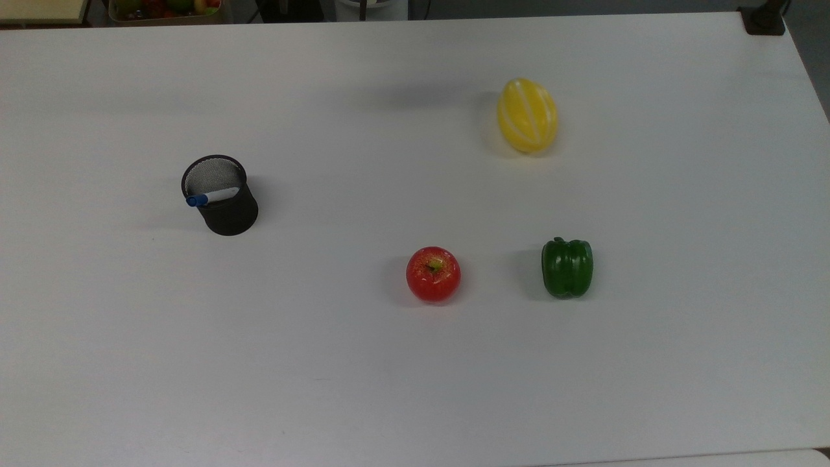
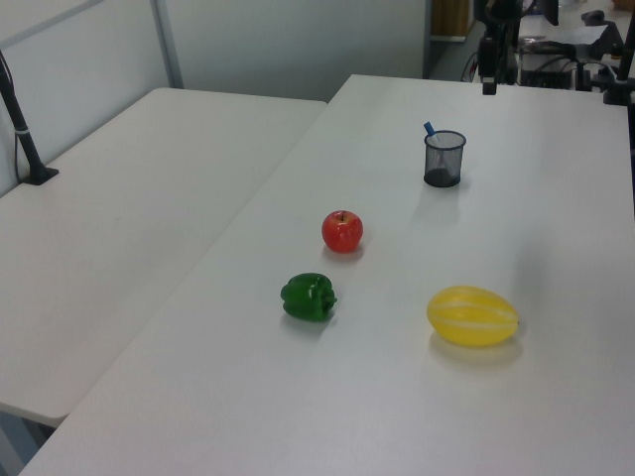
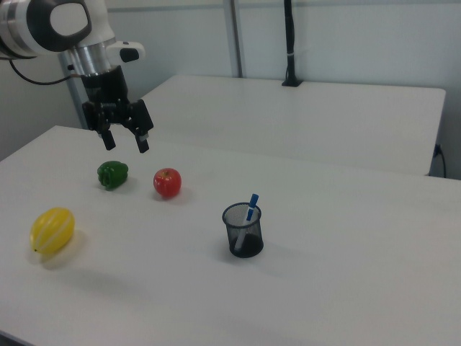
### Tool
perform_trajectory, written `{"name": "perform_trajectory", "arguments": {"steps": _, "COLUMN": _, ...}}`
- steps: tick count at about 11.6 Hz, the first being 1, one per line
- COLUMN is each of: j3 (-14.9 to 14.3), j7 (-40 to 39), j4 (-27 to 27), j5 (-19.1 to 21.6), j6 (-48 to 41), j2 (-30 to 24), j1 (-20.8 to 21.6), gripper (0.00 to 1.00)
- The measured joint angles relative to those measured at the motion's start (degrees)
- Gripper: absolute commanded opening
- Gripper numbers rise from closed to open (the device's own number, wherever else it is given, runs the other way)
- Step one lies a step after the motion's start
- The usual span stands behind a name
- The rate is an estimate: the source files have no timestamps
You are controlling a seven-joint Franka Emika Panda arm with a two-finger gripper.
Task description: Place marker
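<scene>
Marker leans blue cap up inside the mesh cup on the desk, so placing looks done; gripper hangs high, jaws spread, empty.

Top view overhead; left, right views oblique, opposite sides.

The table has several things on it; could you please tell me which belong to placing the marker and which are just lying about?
Belong to the job:
- marker
- black mesh cup holding it
- gripper, jaws open

Lying about:
- yellow melon
- red apple
- green pepper
</scene>
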Motion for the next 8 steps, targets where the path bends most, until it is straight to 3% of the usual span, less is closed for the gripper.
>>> {"name": "perform_trajectory", "arguments": {"steps": 3, "j3": 5.7, "j7": 0.0, "j4": 0.2, "j5": 0.0, "j6": 0.4, "j2": 0.9, "j1": -4.6, "gripper": 1.00}}
{"name": "perform_trajectory", "arguments": {"steps": 8, "j3": 6.5, "j7": 0.0, "j4": 0.3, "j5": 0.0, "j6": 0.4, "j2": 1.0, "j1": -5.0, "gripper": 1.00}}
